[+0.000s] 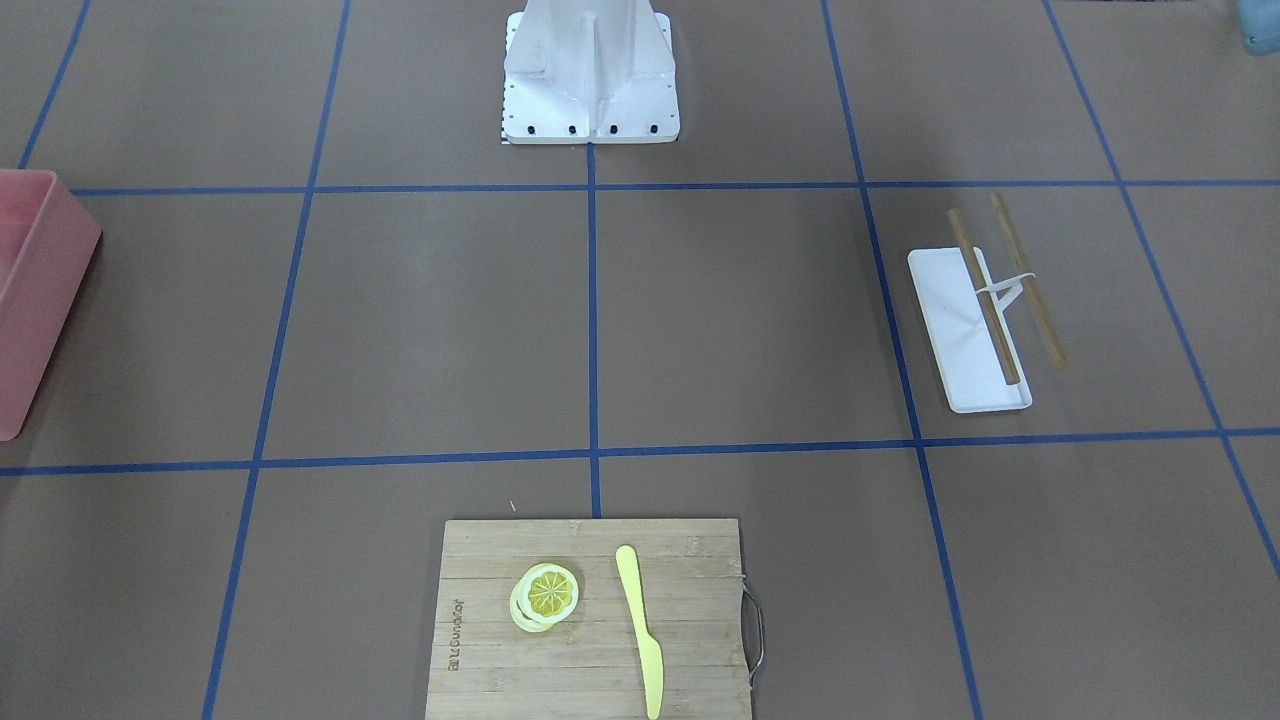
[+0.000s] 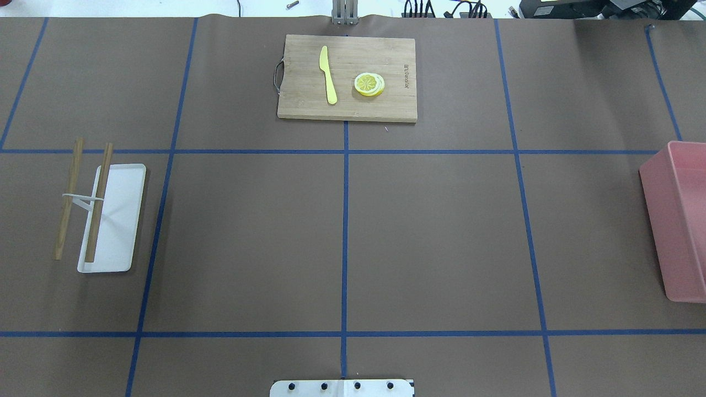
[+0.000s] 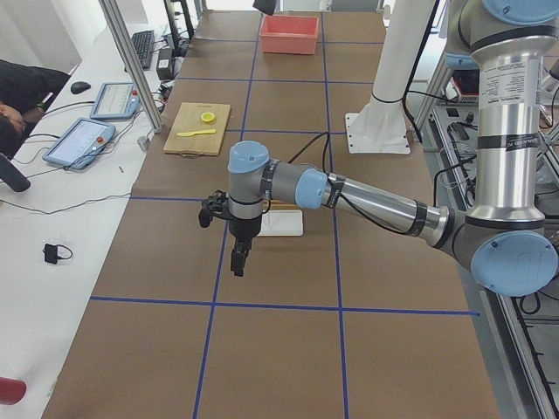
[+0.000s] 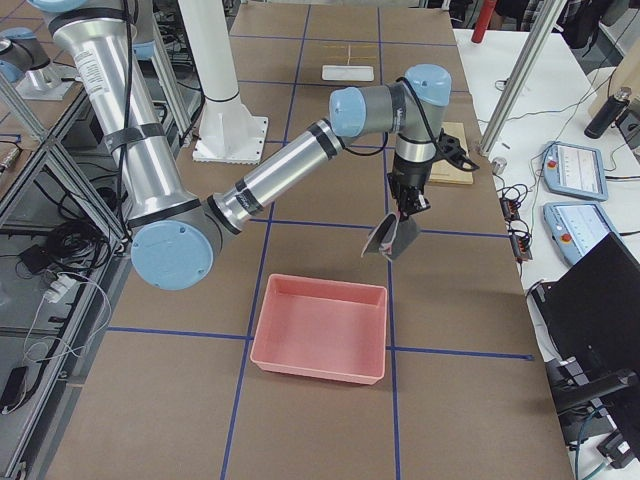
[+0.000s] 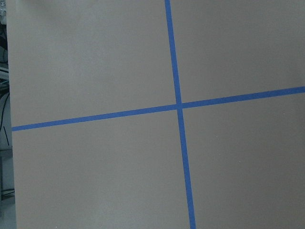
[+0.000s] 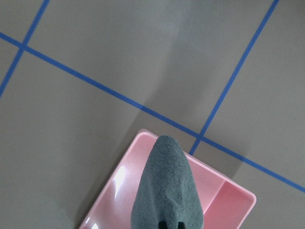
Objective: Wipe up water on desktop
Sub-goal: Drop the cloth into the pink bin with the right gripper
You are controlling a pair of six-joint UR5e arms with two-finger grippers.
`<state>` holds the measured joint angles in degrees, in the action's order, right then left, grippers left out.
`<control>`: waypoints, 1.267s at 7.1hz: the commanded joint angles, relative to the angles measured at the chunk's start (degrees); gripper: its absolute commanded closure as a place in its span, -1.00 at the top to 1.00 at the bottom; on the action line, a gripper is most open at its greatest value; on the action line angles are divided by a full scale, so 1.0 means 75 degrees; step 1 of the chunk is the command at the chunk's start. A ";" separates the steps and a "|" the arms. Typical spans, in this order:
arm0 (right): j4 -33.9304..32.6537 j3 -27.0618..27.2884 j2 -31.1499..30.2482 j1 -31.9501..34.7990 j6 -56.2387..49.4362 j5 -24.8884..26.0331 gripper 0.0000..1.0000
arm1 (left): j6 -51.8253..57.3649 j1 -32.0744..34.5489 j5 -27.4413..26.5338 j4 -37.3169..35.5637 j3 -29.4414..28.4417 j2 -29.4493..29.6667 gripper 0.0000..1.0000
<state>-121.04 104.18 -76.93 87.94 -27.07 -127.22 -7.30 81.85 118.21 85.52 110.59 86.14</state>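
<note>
The desktop (image 2: 441,237) is a flat brown surface crossed by blue tape lines; I see no water on it in any view. My right gripper (image 4: 408,208) is shut on a grey cloth (image 4: 392,236), which hangs below it in the air. In the right wrist view the cloth (image 6: 167,191) hangs over the pink bin (image 6: 224,200). My left gripper (image 3: 238,258) hangs above the desktop near the white tray; I cannot tell whether it is open or shut. The left wrist view shows only the desktop (image 5: 95,62) and a tape crossing.
A bamboo cutting board (image 2: 386,107) with a yellow knife (image 2: 329,74) and lemon slices (image 2: 369,84) lies at the far middle. A white tray (image 2: 118,220) with two wooden sticks (image 2: 98,204) lies on my left. The pink bin (image 2: 681,220) stands on my right.
</note>
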 commanded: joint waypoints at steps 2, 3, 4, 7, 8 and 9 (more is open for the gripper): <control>0.1320 -0.0367 -0.1482 -0.0299 -0.0095 -0.0006 -1.00 | 0.0000 0.0008 0.0222 0.0000 -0.0014 -0.0012 0.96; 0.1384 -0.0309 -0.1786 -0.0381 -0.0117 -0.0064 -1.00 | 0.0000 0.0008 0.0223 0.0000 0.0009 -0.0012 0.96; 0.1384 -0.0193 -0.1929 -0.0614 -0.0164 -0.0088 -1.00 | -0.0012 0.0008 0.0223 0.0000 0.0009 -0.0012 0.96; 0.1396 -0.0110 -0.2071 -0.1014 -0.0176 -0.0182 0.99 | -0.0012 0.0008 0.0223 0.0000 -0.0026 0.0000 0.96; 0.1802 -0.0133 -0.2106 -0.1003 -0.0153 -0.0205 1.00 | 0.0000 0.0008 0.0223 -0.0012 -0.0026 0.0000 0.96; 0.2247 -0.0214 -0.2048 -0.1003 -0.0106 -0.0264 1.00 | 0.0012 0.0008 0.0223 -0.0012 -0.0038 0.0000 0.96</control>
<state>-107.76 103.09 -92.53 80.50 -28.17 -128.81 -7.30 81.89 119.88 85.46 110.37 86.13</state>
